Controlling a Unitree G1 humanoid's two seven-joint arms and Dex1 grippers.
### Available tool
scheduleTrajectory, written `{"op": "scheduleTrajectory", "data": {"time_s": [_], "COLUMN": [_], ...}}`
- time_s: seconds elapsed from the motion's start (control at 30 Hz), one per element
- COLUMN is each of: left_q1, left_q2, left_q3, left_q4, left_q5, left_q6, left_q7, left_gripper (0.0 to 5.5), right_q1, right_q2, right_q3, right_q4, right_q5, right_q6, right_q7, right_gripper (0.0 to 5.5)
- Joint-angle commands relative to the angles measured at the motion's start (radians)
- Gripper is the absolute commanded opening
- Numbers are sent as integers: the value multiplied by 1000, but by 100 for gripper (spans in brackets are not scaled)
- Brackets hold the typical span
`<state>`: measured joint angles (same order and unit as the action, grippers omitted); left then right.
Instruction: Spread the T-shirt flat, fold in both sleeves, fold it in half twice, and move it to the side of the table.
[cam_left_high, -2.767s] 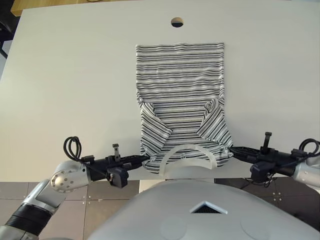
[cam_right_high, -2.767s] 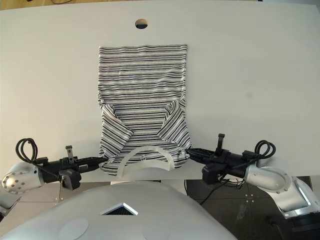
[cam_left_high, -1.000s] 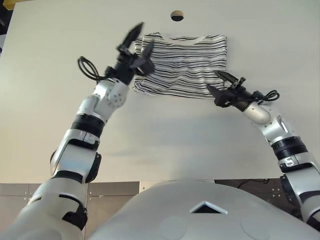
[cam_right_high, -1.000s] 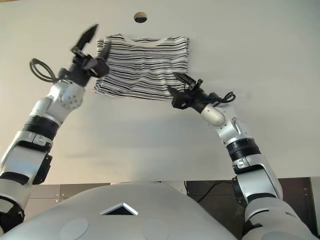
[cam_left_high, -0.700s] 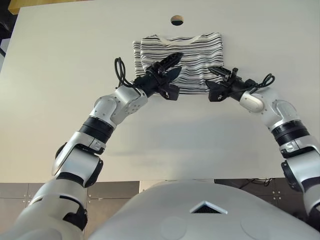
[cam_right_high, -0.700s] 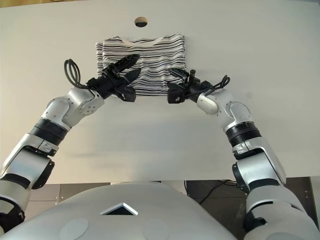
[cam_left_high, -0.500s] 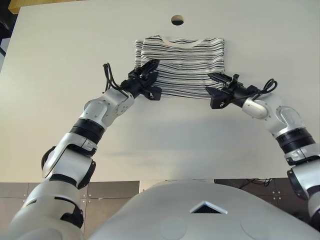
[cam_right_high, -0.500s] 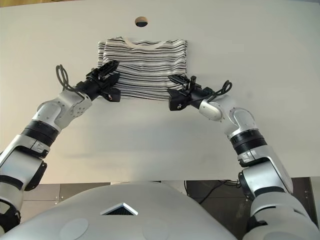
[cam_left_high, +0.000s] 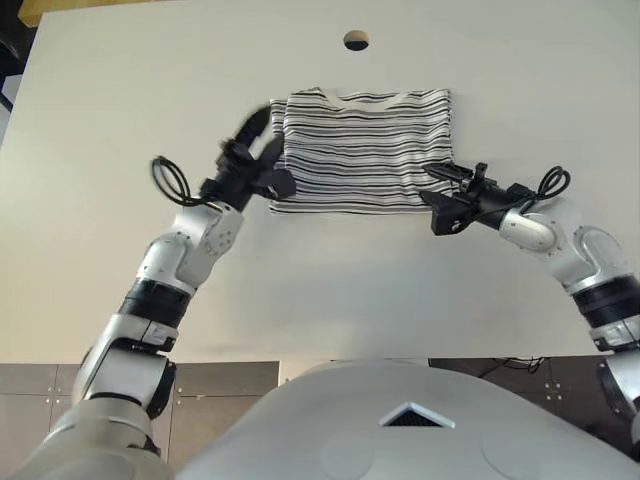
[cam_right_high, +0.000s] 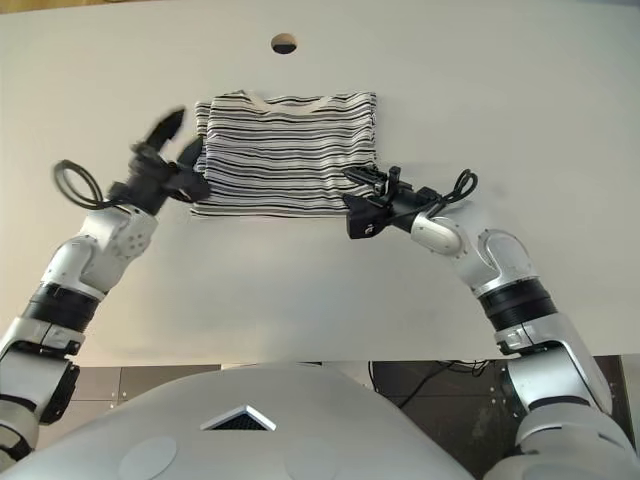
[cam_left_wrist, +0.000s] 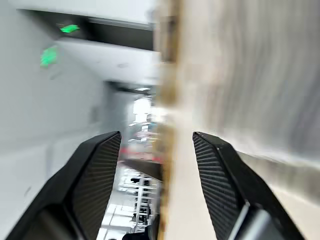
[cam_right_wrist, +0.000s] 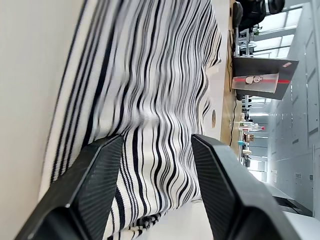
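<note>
A white table (cam_left_high: 330, 270) carries the scene. Nearest of the working parts is the right gripper (cam_left_high: 433, 186), low over the tabletop at the near right corner of the T-shirt (cam_left_high: 365, 150). Its two black fingers (cam_right_wrist: 95, 185) stand well apart. The right wrist view looks out between them onto striped cloth, and nothing is pinched. The tips lie right at the shirt's near edge; whether they brush the fabric is hard to tell from the head views.

A little farther out, on the other side, the left gripper (cam_left_high: 262, 140) hangs beside the shirt's left edge, raised off the table and tilted up and away. It is blurred, yet its fingers (cam_left_wrist: 97, 190) show spread wide in the left wrist view, with only a smeared stretch of table and room between them — it holds nothing.

The T-shirt lies in the far middle of the table, between the two grippers. It is black-and-white striped and folded into a squat rectangle, with the white collar band along its far edge. Its near edge runs roughly straight, slightly rumpled. On its left side a lower layer peeks out past the upper one, and the stripes ripple over shallow wrinkles.

Beyond the collar, close to the table's far edge, sits a small round hole (cam_left_high: 355, 41).
</note>
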<state>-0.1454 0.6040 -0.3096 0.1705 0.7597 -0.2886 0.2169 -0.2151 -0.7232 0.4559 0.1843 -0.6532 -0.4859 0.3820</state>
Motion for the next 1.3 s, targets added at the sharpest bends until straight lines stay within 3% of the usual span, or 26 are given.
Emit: {"op": "scheduleTrajectory", "data": {"time_s": [0.03, 0.27, 0.37, 0.53, 0.67, 0.73, 0.83, 0.93, 1.13, 1.3], "left_q1": [56, 126, 130, 120, 98, 84, 53, 11, -44, -75], "left_q2": [-47, -115, -128, -134, -125, -130, -136, -146, -182, -189], "left_q3": [146, 310, 328, 349, 367, 364, 352, 345, 308, 278], "left_q4": [-173, -222, -203, -142, -69, -33, 20, 72, 138, 203], "left_q5": [-123, -213, -206, -211, -215, -217, -219, -225, -221, -217], "left_q6": [12, 53, 53, 36, 13, 1, -24, -43, -67, -88], "left_q7": [40, 83, 95, 109, 127, 133, 142, 146, 153, 149], "left_gripper": [264, 264, 264, 264, 264, 264, 264, 264, 264, 264], "right_q1": [88, 269, 354, 233, 133, 105, 67, -64, -317, -377], "right_q2": [-52, -135, -119, 166, 384, 422, 354, 299, 361, 359], "right_q3": [-2, -36, 31, 284, 374, 318, 109, -21, 171, 189], "right_q4": [-79, -328, -467, -438, -395, -439, -515, -324, 393, 688], "right_q5": [14, 46, 43, -58, -51, 20, 211, 185, -113, -133], "right_q6": [12, 20, 13, -2, 35, 79, 147, 145, 59, 27], "right_q7": [81, 162, 222, 295, 295, 286, 302, 220, -17, -175], "right_gripper": [253, 253, 253, 253, 253, 253, 253, 253, 253, 253]}}
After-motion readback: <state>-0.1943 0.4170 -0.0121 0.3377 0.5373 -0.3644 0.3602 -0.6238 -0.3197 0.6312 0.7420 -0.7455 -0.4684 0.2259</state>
